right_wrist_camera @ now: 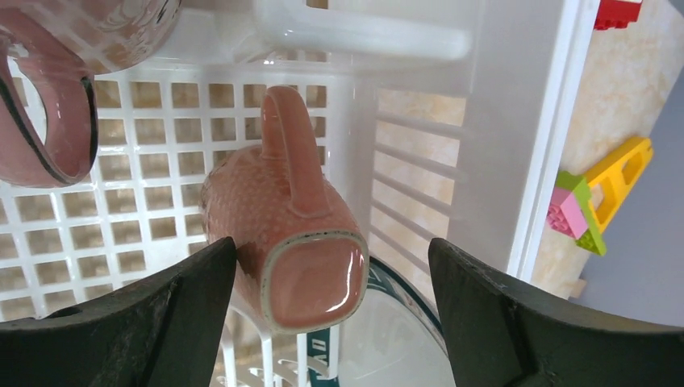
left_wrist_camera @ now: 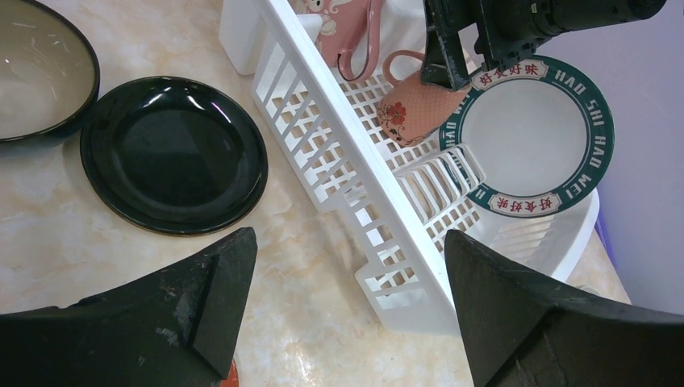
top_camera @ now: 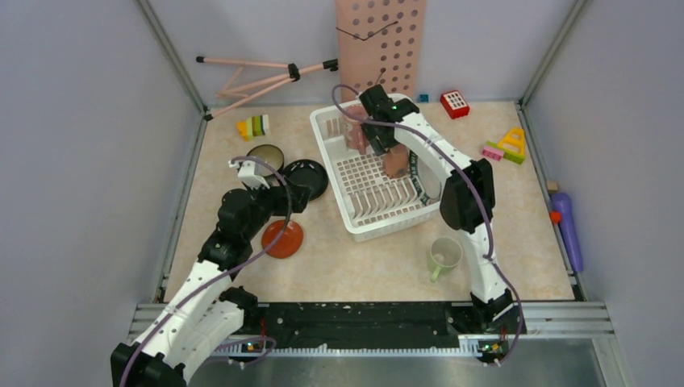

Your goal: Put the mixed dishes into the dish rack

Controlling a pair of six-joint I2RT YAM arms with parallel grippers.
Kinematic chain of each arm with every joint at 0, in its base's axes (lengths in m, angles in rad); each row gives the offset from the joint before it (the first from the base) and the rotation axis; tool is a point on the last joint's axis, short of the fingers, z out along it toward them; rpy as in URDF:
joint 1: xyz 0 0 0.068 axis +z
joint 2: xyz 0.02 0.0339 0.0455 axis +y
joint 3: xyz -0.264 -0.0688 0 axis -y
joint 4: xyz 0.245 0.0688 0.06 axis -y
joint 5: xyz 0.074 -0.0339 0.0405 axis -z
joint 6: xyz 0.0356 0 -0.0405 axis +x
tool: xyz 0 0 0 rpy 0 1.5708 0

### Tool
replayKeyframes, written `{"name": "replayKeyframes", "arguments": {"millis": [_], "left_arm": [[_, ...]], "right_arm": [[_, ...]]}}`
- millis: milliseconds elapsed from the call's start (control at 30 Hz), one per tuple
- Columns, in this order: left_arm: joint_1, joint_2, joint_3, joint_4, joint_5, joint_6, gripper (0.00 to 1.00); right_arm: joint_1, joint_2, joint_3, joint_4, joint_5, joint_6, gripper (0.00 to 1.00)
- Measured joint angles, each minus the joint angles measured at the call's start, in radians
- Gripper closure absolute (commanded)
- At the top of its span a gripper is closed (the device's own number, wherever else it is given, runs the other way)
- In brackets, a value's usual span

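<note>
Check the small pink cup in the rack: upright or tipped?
Tipped. The small cup lies on its side inside the dish rack, handle up.

Your beige marbled worktop (top_camera: 363, 262) is closed in by plain grey walls (top_camera: 72, 161) on its left, far and right edges, under even light. A pink holed pegboard (top_camera: 381, 40) stands at the far edge, a folded tripod (top_camera: 258, 76) lies by the far left corner, and a metal rail (top_camera: 565, 316) runs along the near edge.
</note>
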Motion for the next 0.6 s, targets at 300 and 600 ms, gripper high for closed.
{"name": "replayKeyframes", "arguments": {"millis": [300, 600], "left_arm": [[0.0, 0.0, -0.001, 0.003, 0.002, 0.001, 0.09], [0.0, 0.0, -0.001, 0.002, -0.006, 0.007, 0.08]], "right_arm": [[0.008, 0.036, 0.027, 0.015, 0.079, -0.069, 0.17], [0.03, 0.023, 0.021, 0.032, 0.035, -0.105, 0.18]]}}
